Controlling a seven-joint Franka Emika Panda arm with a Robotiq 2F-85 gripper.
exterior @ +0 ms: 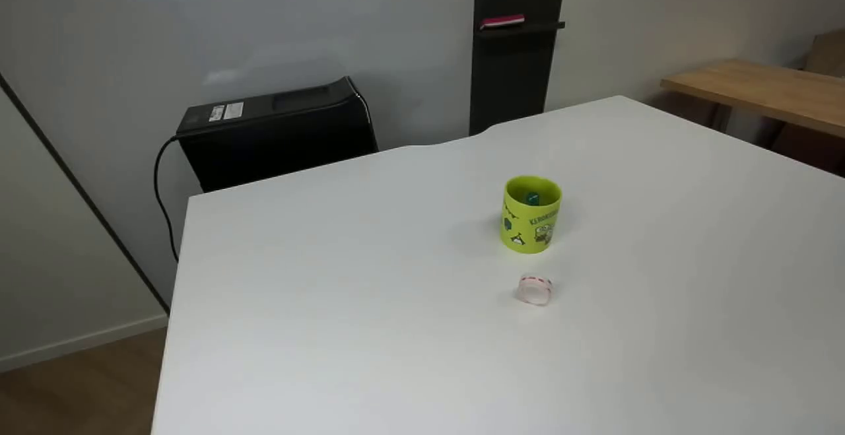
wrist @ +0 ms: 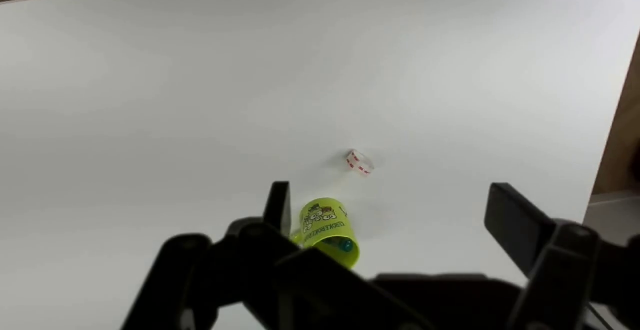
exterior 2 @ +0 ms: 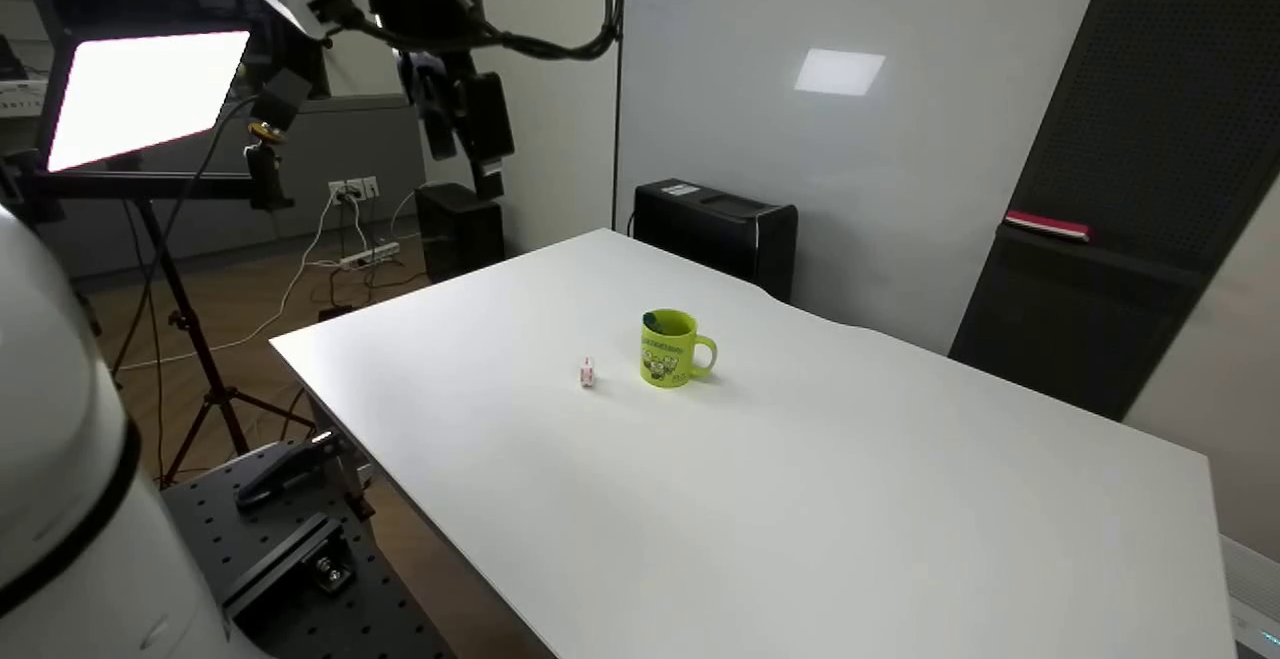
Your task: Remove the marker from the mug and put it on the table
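Note:
The lime-green mug (exterior: 521,227) stands upright on the white table (exterior: 317,316); it also shows in an exterior view (exterior 2: 668,359) with its handle, and in the wrist view (wrist: 325,222). The dark green marker (exterior: 533,199) is inside the mug; only its end shows, also in an exterior view (exterior 2: 652,321) and the wrist view (wrist: 345,244). Its lower part is hidden by the mug wall. My gripper (exterior 2: 466,171) is high above the table, apart from the mug. In the wrist view the fingers (wrist: 390,195) are wide apart with nothing between them.
A pale translucent ring with red marks (exterior: 535,290) lies on the table near the mug, also in an exterior view (exterior 2: 587,373). A black box-shaped device (exterior 2: 715,229) stands behind the table edge. A light panel on a tripod (exterior 2: 150,94) stands beyond the table.

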